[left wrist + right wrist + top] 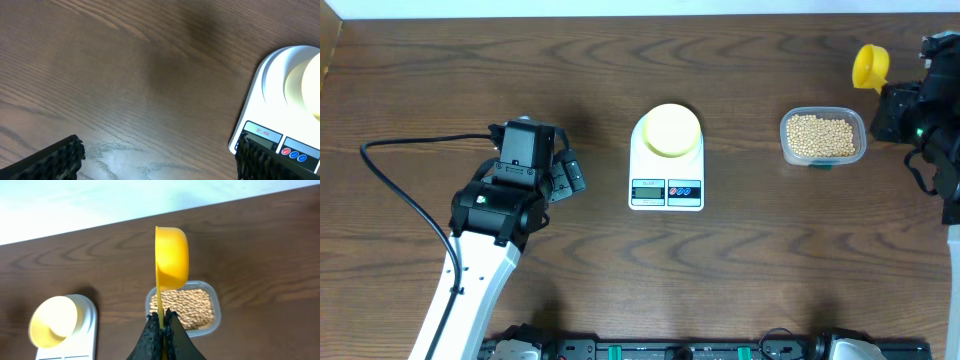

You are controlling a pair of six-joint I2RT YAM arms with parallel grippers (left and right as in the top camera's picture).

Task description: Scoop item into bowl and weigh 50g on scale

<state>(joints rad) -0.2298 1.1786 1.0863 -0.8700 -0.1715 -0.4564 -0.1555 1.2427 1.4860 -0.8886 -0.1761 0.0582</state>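
A: What can go wrong from here, starting from our side of the worktop (pixel 770 260)?

B: The left claw (pixel 572 177) is spread wide and holds nothing; it hangs at 9 o'clock of the scale (pixel 666 192), well apart from it; so nothing steadies the clear tub (pixel 861 128), and I think the yellow scoop (pixel 172 255) may slide it when it pushes in.

A: And the bowl (pixel 672 130)?

B: It sits on the 12 o'clock part of the scale and looks empty; it is light, I judge; a knock from the scoop could shift it off the platform; the display is too small to read.

A: The beans (pixel 822 136)?

B: They lie in the tub, at 3 o'clock of the scale; they are round, so any that drop on the way across will roll; a full scoop may also pass the target weight at once.

A: The grip?

B: The right claw (pixel 162 322) is pinched on the thin handle of the scoop; under load the handle could twist in that grip.

A: How does the scoop point?

B: In the overhead view it hangs at 1 o'clock of the tub; its long axis runs from the claw toward 11 o'clock, cup end farthest; in the right wrist view the handle goes from 6 to 12, the cup bulges toward 3, flat mouth toward 9; it must turn before it digs.
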